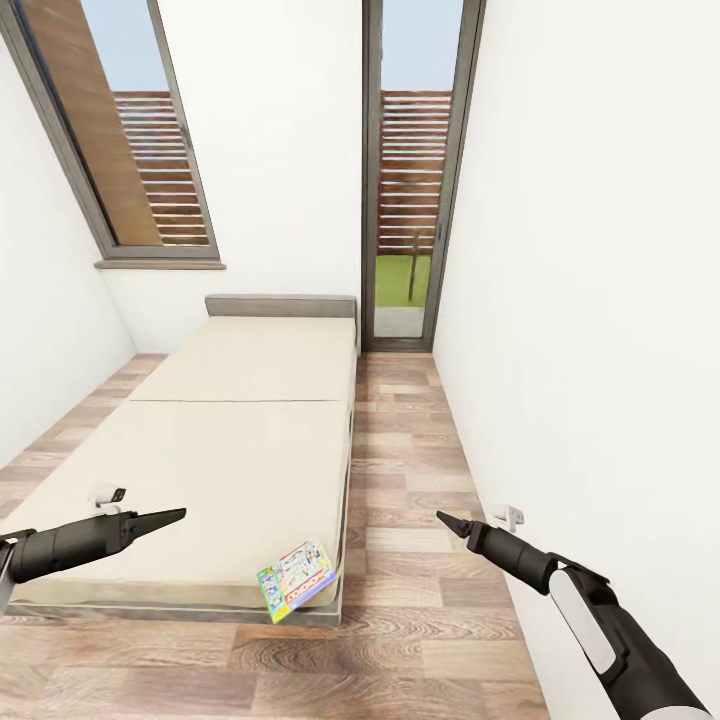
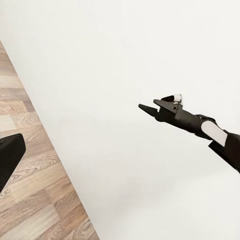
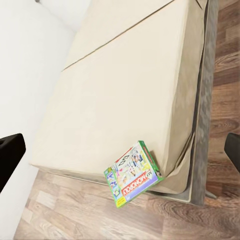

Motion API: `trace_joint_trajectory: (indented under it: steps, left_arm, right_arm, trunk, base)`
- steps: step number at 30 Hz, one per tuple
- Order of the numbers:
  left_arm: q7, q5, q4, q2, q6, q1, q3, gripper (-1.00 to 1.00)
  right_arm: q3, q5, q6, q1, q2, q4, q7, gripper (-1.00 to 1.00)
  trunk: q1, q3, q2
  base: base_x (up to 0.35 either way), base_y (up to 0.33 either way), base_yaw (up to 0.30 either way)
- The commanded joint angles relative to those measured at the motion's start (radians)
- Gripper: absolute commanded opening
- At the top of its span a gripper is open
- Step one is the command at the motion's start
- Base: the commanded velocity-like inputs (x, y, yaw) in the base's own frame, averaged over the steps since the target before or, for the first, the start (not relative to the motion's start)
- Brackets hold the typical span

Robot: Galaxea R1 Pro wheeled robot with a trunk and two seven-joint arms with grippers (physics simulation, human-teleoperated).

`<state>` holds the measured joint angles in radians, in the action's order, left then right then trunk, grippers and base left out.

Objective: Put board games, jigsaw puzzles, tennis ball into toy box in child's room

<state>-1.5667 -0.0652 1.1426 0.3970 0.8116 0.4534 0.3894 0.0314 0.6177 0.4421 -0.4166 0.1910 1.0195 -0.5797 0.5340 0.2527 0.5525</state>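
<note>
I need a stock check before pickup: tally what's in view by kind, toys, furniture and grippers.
Board games: 1, the Monopoly box on the bed's near corner
Beds: 1
Grippers: 2, left gripper and right gripper
Total: 4

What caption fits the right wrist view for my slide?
Monopoly board game overhanging the corner of the beige bed above the wood floor.

the left arm point(image 1: 70, 545) is cut off at the left edge of the head view, the right arm point(image 1: 600, 620) at the lower right corner. the print on the monopoly box point(image 1: 296, 580) is too small to read there. the window point(image 1: 120, 130) runs off the top edge.
</note>
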Motion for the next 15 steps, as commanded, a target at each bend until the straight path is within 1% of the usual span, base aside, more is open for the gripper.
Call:
trace_joint_trajectory:
  steps: [1, 7, 15]
  left_arm:
    - [-0.004, 0.001, 0.000, 0.000, 0.011, 0.001, 0.000, 1.00]
    - [-0.004, 0.001, 0.000, -0.001, 0.011, 0.001, 0.000, 1.00]
    - [-0.004, 0.002, 0.000, -0.007, 0.020, 0.001, -0.003, 1.00]
  right_arm:
    - [0.001, 0.010, 0.007, -0.001, 0.001, 0.001, 0.002, 1.00]
    - [0.002, 0.010, 0.008, -0.001, 0.001, 0.001, 0.002, 1.00]
    - [0.000, 0.013, 0.007, -0.001, 0.001, 0.001, 0.001, 1.00]
  trunk:
    - [0.000, 0.002, 0.001]
    - [0.000, 0.002, 0.001]
    - [0.031, 0.027, 0.057]
  base:
    - [0.000, 0.000, 0.000]
    - [0.000, 0.000, 0.000]
    - [0.000, 0.000, 0.000]
